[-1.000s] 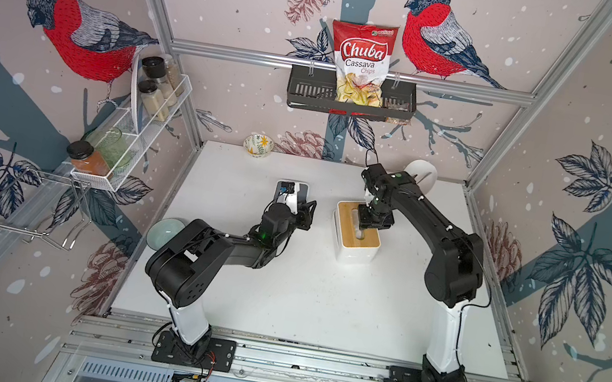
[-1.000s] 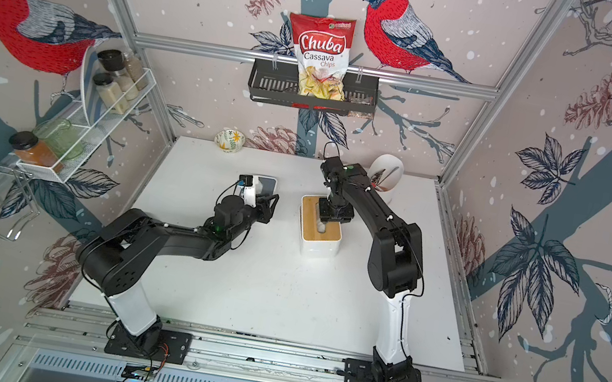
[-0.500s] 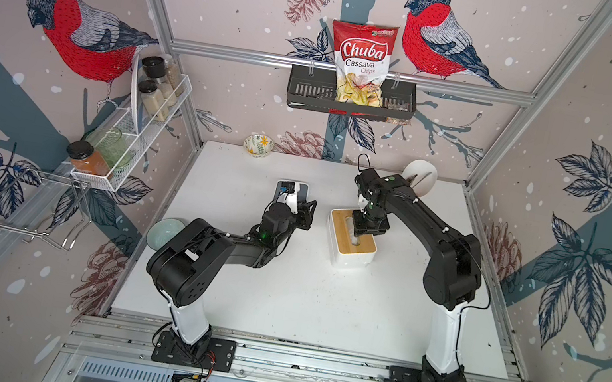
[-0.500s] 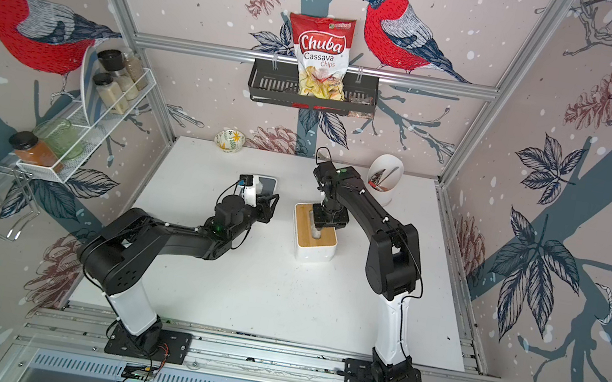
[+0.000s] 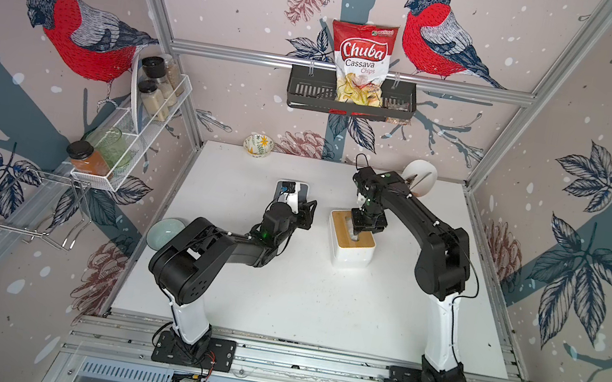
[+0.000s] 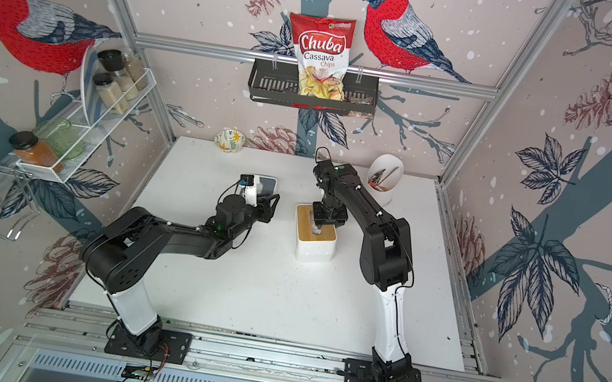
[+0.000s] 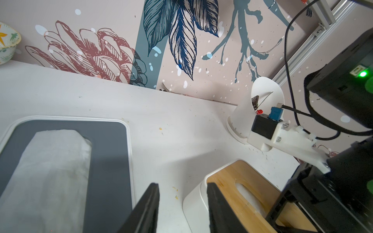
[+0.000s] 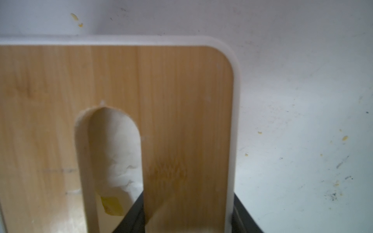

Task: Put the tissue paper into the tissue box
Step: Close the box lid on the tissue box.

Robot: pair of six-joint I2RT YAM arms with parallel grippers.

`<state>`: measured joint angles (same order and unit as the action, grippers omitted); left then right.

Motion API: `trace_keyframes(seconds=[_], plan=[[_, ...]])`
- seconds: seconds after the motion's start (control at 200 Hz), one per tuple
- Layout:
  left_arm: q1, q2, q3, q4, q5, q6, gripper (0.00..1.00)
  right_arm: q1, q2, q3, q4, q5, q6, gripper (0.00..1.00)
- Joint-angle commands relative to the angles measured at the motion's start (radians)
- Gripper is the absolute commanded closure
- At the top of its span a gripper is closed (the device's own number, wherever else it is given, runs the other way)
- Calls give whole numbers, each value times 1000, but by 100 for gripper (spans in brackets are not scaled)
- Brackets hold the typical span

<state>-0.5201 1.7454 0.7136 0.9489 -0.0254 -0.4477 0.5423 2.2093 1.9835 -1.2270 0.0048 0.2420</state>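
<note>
Right claw [image 5: 361,228], both top views: down on the right side of the tissue box [image 5: 348,254], mid-bench [image 5: 318,307]. Left claw [image 5: 309,207] hangs just left of the box, beside the tray [image 5: 298,187]. The tray's contents are hidden here by the wrist.

Left wrist view: left claw [image 7: 182,209] is released, with nothing between its fingers. Tissue paper [image 7: 54,171] lies folded on the dark tray [image 7: 109,161], left of this claw. Its long axis runs near-to-far along the tray. The left arm is plainly the nearer one. The box sits to the claw's right, wooden lid [image 7: 228,181] on.

Right wrist view: right claw [image 8: 189,214] straddles a strip of lid. One finger is down in the slot [image 8: 113,125], the other against the box's outer wall. It reads as clenched on the box. Inside the slot are crumpled tissue [image 8: 119,151] and a yellow scrap [image 8: 112,205]. The lid likely has to lift before the folded stack goes in.
</note>
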Motion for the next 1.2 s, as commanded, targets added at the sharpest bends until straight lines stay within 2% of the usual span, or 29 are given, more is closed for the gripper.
trace_keyframes(seconds=[0.0, 0.415, 0.705, 0.96, 1.195], plan=[[2, 7, 11, 24, 10, -3, 57, 4, 2, -9, 63, 79, 14, 70], [2, 42, 42, 5, 22, -4, 57, 39, -235, -313, 388, 191, 44, 77], [2, 44, 42, 1, 24, -5, 57, 39, -209, -350, 444, 175, 41, 76], [2, 52, 48, 1, 27, -4, 57, 46, -246, -420, 498, 173, 58, 76], [2, 54, 52, -1, 28, -6, 57, 72, -283, -527, 558, 224, 70, 77]])
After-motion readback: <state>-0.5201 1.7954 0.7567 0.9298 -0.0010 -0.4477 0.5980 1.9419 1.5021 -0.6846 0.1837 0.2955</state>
